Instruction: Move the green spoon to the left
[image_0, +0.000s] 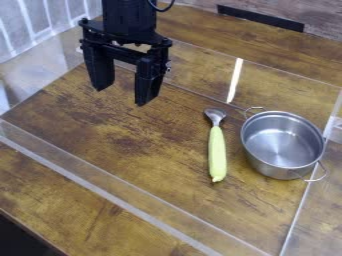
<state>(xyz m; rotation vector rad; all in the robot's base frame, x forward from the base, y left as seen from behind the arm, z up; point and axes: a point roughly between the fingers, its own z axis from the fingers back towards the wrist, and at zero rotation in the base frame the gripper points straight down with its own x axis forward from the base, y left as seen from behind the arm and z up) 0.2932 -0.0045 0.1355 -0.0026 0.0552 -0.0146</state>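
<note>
The green spoon (217, 147) lies flat on the wooden table, its thick yellow-green handle pointing toward the front and its small silver bowl toward the back. My gripper (122, 88) hangs to the left of the spoon and farther back, above the wood, pointing down. Its two black fingers (99, 72) stand wide apart with nothing between them, well clear of the spoon.
A round steel pot (282, 142) with side handles sits just right of the spoon, almost touching its bowl end. Clear plastic walls (80, 170) ring the wooden table (120, 140). A white brick-patterned wall stands at the far left.
</note>
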